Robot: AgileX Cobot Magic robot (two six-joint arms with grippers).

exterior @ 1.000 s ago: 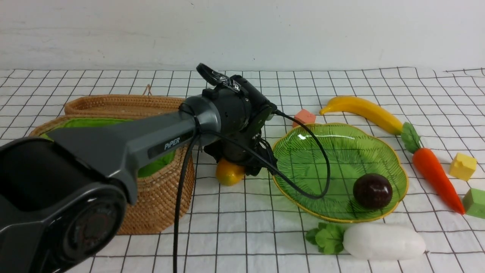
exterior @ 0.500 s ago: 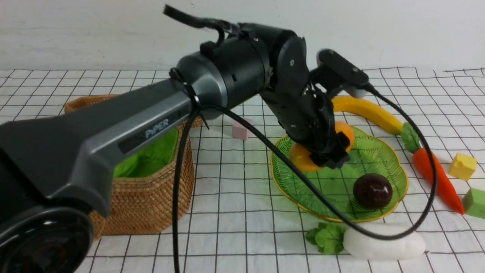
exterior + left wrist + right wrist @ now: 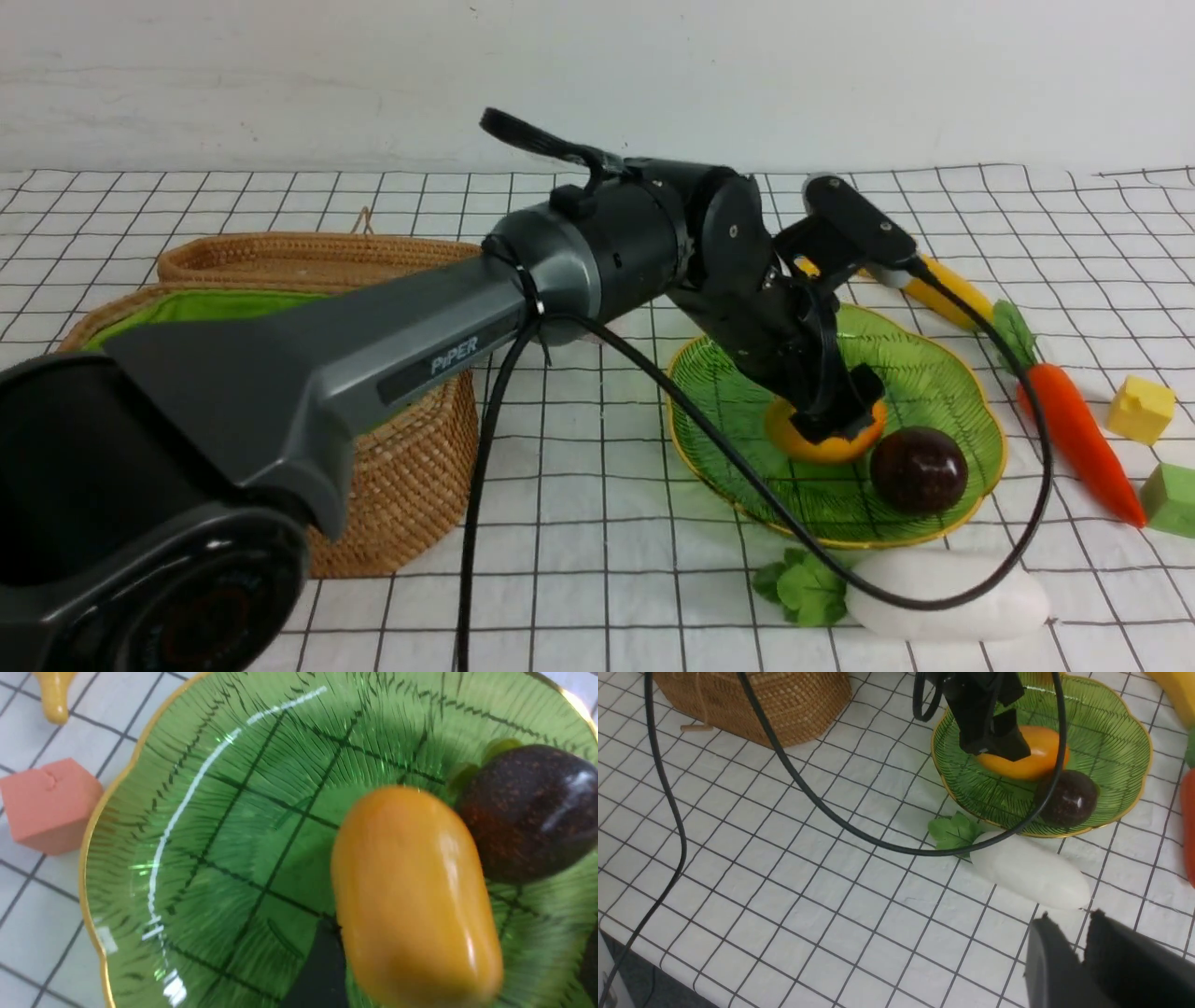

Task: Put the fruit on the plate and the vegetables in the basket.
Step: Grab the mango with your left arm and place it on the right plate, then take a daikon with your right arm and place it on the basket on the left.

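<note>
The left tool stands over the mango with its jaws spread. In the left wrist view one finger lies against the fruit's side, while the other appears to stand clear of it. I judge the grip let go. The mango lies in the plate, touching the mangosteen.

To finish this placement well, the tool should rise straight up before swinging away. A sideways pull could roll the mango into the mangosteen or toward the gold rim. Its black cable drapes across the plate's edge and over the white radish, so a slow retreat is safer.

The banana lies beyond the plate and the carrot beside it, both on the table. The basket stands well apart.

The right tool shows only its tips, close together with nothing between them. I cannot tell whether it is fully closed.
</note>
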